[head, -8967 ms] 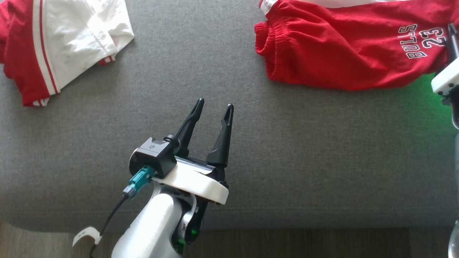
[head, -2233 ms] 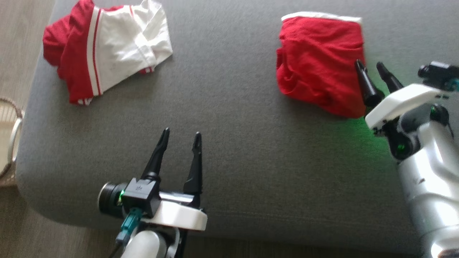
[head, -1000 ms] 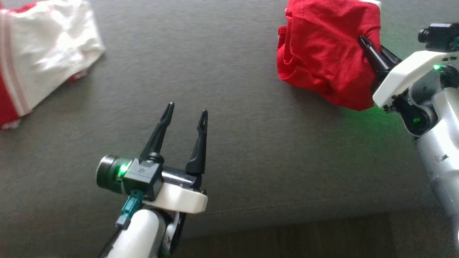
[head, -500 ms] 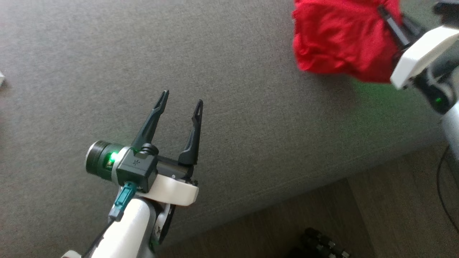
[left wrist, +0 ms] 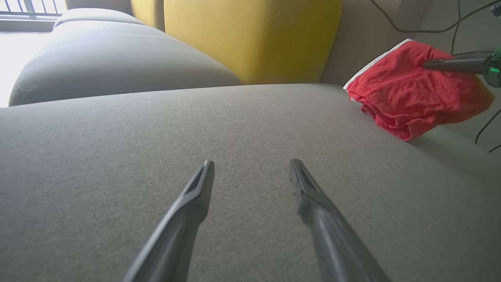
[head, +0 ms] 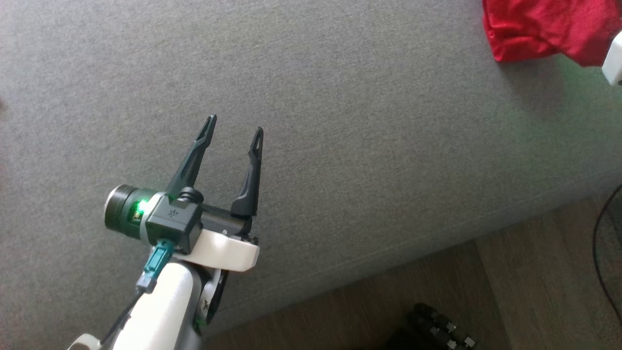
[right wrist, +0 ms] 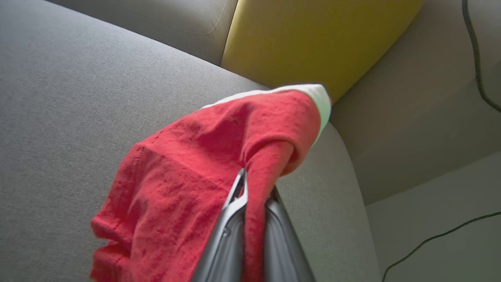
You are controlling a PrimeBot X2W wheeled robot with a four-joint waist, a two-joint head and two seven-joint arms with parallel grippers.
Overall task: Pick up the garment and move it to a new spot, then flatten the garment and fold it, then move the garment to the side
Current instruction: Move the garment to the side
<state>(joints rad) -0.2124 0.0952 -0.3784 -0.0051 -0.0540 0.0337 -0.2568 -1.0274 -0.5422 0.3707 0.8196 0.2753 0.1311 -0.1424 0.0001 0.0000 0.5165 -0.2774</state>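
The garment (head: pixel 544 24), a folded red piece with a white band, is at the top right of the head view, bunched over the grey sofa seat (head: pixel 340 121). My right gripper (right wrist: pixel 254 188) is shut on a fold of the garment (right wrist: pixel 188 176), which drapes over its fingers. In the left wrist view the garment (left wrist: pixel 411 98) hangs from the right gripper's fingers (left wrist: pixel 454 64), its lower edge near the seat. My left gripper (head: pixel 234 125) stands open over bare seat, well to the left of the garment, with nothing between its fingers (left wrist: pixel 195 196).
A yellow cushion (left wrist: pixel 250 39) leans against the sofa back behind the seat. The seat's front edge runs diagonally across the head view, with wooden floor (head: pixel 534 291) beyond it. A dark object (head: pixel 432 330) and a black cable (head: pixel 600 253) lie on the floor.
The camera has turned, so the whole picture has shifted and the white-and-red clothing has left the view. The right gripper stays shut on the red garment. The left gripper stays open.
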